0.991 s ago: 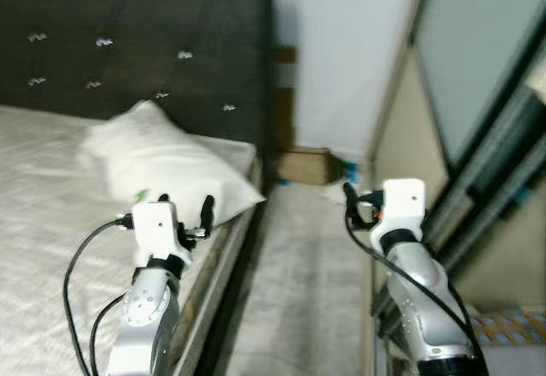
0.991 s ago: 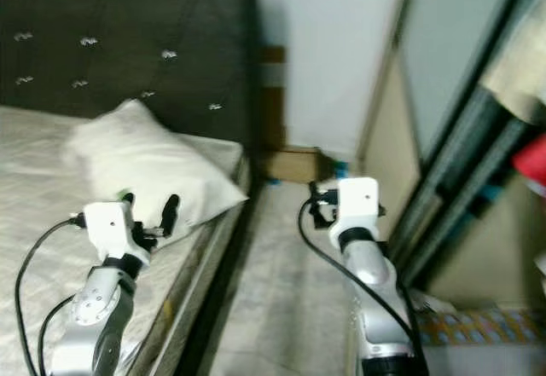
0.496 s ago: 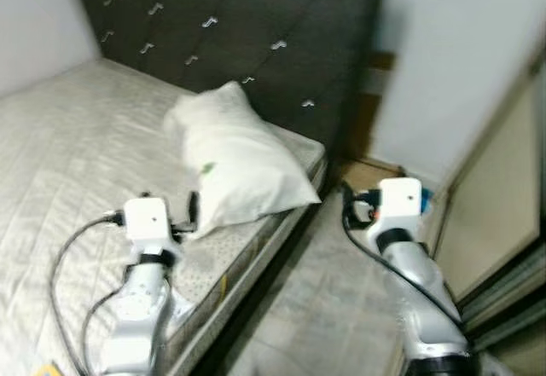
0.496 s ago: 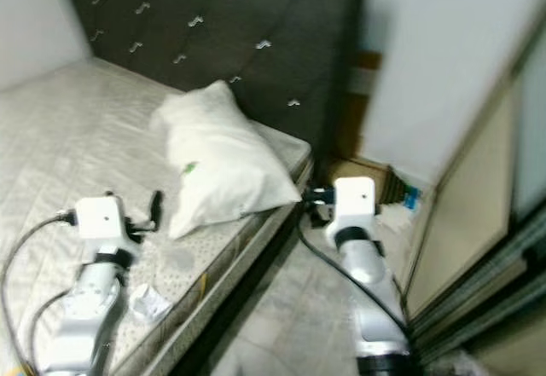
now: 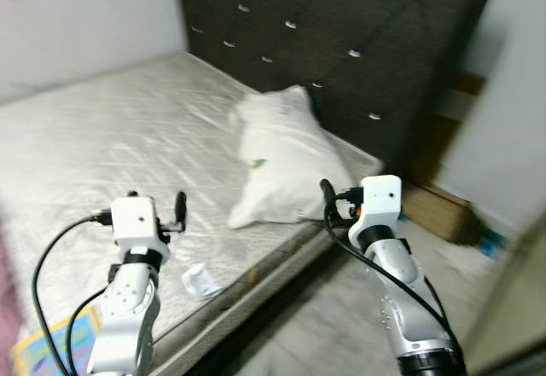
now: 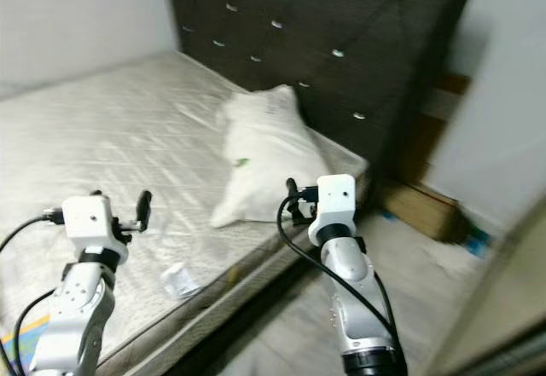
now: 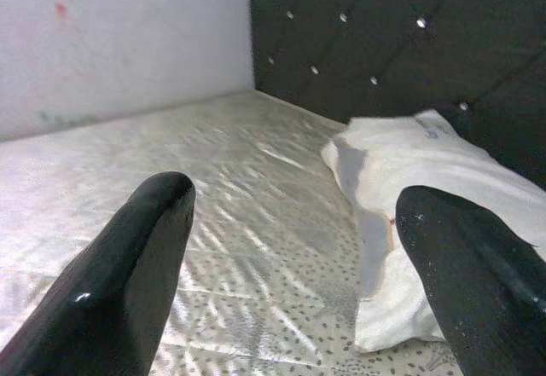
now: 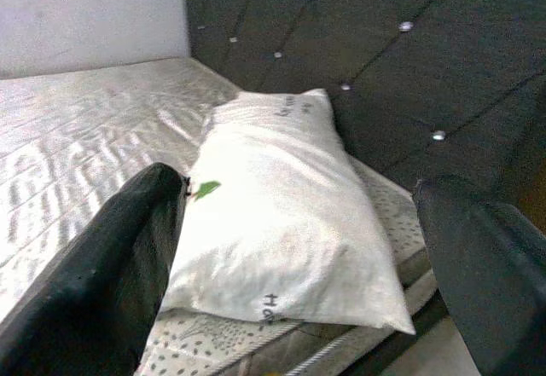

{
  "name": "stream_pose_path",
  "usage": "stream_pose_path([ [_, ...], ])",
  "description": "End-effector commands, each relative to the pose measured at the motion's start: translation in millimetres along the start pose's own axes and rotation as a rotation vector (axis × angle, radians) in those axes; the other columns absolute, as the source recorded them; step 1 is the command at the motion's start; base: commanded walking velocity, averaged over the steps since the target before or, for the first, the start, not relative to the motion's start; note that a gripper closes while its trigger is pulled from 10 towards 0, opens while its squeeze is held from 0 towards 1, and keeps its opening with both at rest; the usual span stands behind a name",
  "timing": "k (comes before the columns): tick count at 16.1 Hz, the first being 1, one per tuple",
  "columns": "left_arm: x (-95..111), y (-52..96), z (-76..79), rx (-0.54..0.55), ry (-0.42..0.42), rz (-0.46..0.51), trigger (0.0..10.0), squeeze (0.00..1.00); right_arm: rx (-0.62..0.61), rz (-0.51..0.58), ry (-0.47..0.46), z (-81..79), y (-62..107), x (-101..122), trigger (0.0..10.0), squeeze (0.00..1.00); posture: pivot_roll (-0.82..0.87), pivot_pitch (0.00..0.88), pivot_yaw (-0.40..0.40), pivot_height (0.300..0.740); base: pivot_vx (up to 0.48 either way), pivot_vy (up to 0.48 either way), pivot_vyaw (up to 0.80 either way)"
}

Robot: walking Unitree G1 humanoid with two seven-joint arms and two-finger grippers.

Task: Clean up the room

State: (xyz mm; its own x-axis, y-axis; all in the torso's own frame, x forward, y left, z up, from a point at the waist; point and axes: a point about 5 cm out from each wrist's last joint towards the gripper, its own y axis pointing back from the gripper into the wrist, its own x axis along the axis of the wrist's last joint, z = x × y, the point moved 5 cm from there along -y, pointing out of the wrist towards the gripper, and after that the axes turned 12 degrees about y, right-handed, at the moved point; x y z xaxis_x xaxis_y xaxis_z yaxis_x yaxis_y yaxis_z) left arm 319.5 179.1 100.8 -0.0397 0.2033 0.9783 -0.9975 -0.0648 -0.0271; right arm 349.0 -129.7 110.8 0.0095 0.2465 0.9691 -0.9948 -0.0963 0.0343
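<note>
Both arms are raised in front of the robot at the bed's [image 5: 102, 137] edge. The left end effector [image 5: 158, 201] and right end effector [image 8: 299, 257] are spread wide, holding nothing, probably ready for pickup. The crumpled wrapper [image 5: 201, 280] lies near the mattress edge; the pillow's [image 5: 286, 154] long axis runs from the edge toward the headboard [image 5: 341, 43].

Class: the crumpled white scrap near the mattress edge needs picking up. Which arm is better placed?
Probably the left: the left gripper hovers open over the mattress near the scrap; the right gripper is near the pillow.

A white pillow [image 5: 286, 159] is seen lying near the mattress corner, while a crumpled white scrap [image 5: 200, 280] (possibly paper) rests at the mattress edge.
</note>
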Motion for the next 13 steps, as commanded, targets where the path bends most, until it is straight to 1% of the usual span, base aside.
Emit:
stream_pose_path([
  [1,-0.2,-0.8,6.8,-0.034,0.015,-0.003,10.0,0.0,-0.019,0.003,-0.006,6.4,-0.3,0.8,10.0,0.0,-0.01,0.0,-0.023,0.74,0.0,0.0,0.8],
  [6,0.7,0.0,7.1,-0.031,0.009,0.005,10.0,0.0,-0.031,-0.003,-0.04,6.5,-0.6,0.0,10.0,0.0,0.0,0.0,-0.022,0.74,0.0,0.0,0.8],
  [7,4.0,0.0,10.1,-0.05,0.012,0.036,10.0,0.0,-0.035,-0.005,-0.047,7.6,-0.9,-0.2,10.0,0.0,0.0,0.0,-0.022,0.74,0.0,0.0,0.8],
  [8,4.1,0.7,9.1,-0.033,0.001,0.044,10.0,0.0,-0.042,-0.009,-0.055,9.3,-1.2,-0.7,10.0,0.0,0.0,0.0,-0.022,0.74,0.0,0.0,0.8],
  [10,0.7,2.3,7.6,-0.012,-0.003,0.027,10.0,0.0,-0.057,-0.02,-0.073,12.9,-1.7,-3.0,10.0,0.0,0.0,0.0,-0.022,0.74,0.0,0.0,0.8],
  [12,1.2,3.7,10.3,-0.029,-0.014,0.029,10.0,0.0,-0.055,-0.022,-0.075,11.6,-1.6,-3.2,10.0,0.0,0.0,0.0,-0.022,0.74,0.0,0.0,0.8],
  [13,1.2,3.0,11.0,-0.029,-0.001,0.027,10.0,0.0,-0.052,-0.021,-0.076,11.0,-1.5,-3.1,10.0,0.0,0.0,0.0,-0.023,0.74,0.0,0.0,0.8],
])
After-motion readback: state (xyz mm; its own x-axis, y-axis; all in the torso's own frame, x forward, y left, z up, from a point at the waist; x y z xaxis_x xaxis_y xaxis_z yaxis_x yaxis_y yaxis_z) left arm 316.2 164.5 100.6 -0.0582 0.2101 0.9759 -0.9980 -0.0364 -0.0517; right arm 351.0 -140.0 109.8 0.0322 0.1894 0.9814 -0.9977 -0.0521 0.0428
